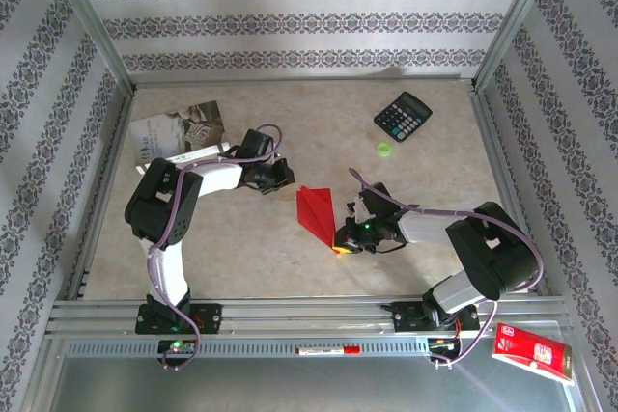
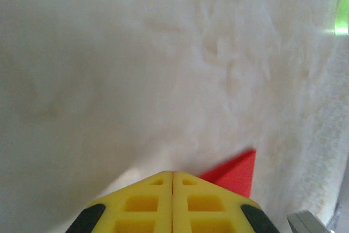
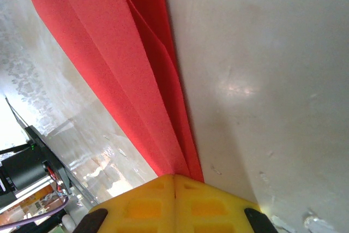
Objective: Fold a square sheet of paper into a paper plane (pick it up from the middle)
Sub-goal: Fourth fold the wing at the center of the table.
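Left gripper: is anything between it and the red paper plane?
Nothing visible. Only bare table lies between the shut left gripper and the paper plane, whose nearest corner sits just beyond its fingertips. The right gripper is shut on the plane's near tip.

This looks like a robotics lab test cell rather than a home. The marbled tabletop (image 1: 290,272) is boxed in by aluminium frame posts (image 1: 87,21). Panels of striped wallpaper (image 1: 309,21) stand behind it and on both sides, probably as a staged backdrop. A metal rail (image 1: 309,314) runs along the tabletop's near edge, with a left arm (image 1: 169,267) and a right arm (image 1: 492,253) bolted to it.
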Controlling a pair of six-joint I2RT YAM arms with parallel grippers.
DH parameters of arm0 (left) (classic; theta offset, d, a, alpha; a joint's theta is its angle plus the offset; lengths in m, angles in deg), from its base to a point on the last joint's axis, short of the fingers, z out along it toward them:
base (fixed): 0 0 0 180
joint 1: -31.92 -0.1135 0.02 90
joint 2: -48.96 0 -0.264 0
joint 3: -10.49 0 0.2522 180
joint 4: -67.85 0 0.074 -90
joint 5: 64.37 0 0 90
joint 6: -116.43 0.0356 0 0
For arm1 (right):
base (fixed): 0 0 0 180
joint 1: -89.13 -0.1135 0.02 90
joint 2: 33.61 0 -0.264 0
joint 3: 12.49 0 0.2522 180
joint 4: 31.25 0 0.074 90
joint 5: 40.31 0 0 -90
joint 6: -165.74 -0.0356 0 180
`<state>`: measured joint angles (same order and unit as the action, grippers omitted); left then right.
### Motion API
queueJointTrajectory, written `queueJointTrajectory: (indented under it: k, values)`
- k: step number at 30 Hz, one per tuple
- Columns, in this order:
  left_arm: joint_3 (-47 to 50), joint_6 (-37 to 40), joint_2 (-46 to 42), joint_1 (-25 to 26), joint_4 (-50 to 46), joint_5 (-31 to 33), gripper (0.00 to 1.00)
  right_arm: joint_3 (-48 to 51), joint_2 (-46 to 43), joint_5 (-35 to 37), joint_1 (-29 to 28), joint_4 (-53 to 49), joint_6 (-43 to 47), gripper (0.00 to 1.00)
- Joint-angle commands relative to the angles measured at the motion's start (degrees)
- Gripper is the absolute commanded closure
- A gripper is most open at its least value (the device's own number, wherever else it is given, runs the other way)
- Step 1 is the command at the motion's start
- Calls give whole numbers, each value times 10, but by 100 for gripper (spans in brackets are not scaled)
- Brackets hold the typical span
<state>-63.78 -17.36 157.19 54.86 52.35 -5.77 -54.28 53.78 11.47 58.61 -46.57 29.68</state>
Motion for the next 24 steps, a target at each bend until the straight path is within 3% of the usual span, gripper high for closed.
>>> queueJointTrajectory:
  k: [1, 7, 13, 16, 19, 24]
  values:
    - [45, -37, -55, 28, 52, -24, 92, 44, 63, 140, -15, -89, 12, 100]
    - [73, -59, -88, 81, 88, -30, 86, 45, 59, 140, -14, -90, 12, 100]
    - [45, -49, -60, 93, 71, -31, 77, 37, 10, 100, -17, -59, 34, 100]
    - [45, -39, -77, 92, 54, -17, 73, 14, -76, 82, -25, -60, 54, 92]
    - [53, -22, -106, 88, 27, -3, 67, -2, -158, 115, -21, -74, 73, 80]
    - [82, -10, -154, 82, 3, 12, 60, -48, -169, 184, -16, -89, 119, 69]
